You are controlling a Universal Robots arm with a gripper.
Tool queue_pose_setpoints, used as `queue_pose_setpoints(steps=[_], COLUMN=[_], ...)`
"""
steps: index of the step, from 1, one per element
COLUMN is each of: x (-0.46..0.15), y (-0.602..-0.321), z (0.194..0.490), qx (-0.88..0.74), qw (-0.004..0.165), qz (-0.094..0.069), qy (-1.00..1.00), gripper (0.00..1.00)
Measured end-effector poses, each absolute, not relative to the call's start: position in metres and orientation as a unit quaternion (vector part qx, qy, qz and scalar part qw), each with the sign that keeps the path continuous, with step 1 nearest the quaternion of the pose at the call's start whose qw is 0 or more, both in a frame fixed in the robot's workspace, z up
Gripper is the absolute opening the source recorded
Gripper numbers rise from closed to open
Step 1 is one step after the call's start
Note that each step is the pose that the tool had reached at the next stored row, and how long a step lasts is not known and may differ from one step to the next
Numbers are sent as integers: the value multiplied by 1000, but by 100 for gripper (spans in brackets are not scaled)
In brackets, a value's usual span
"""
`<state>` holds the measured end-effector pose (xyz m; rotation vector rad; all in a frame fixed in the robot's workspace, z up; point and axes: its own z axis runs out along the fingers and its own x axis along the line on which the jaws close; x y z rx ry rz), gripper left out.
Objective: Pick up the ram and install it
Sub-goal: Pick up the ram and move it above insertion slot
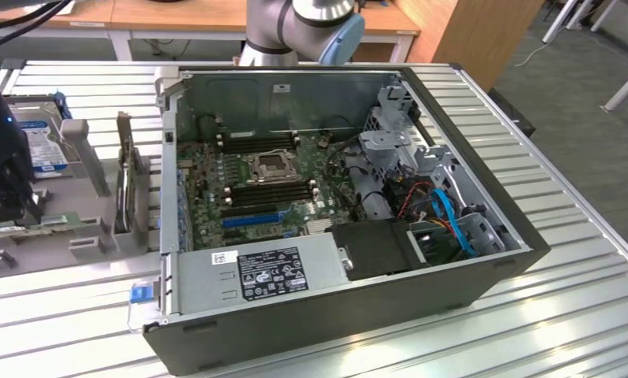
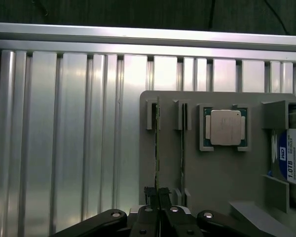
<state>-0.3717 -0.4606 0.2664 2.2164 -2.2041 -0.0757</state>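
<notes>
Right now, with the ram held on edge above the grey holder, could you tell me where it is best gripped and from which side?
Probably across its two flat faces at the exposed upper edge, coming down from above: the ram is thin and held on edge above the holder slot. The gripper is closed across it.

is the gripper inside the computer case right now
No, the gripper is holding the ram just above the grey tray, beside the computer case.

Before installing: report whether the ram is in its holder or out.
Out. The ram is on edge, held above the grey holder; the gripper is shut on it.
</notes>
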Motion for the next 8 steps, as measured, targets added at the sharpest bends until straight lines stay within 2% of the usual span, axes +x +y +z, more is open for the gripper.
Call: queue_pose_setpoints(steps=[8], x=[-372], y=[-461], z=[278], qx=[709], qw=[7], qz=[-24], qy=[-705], gripper=[12])
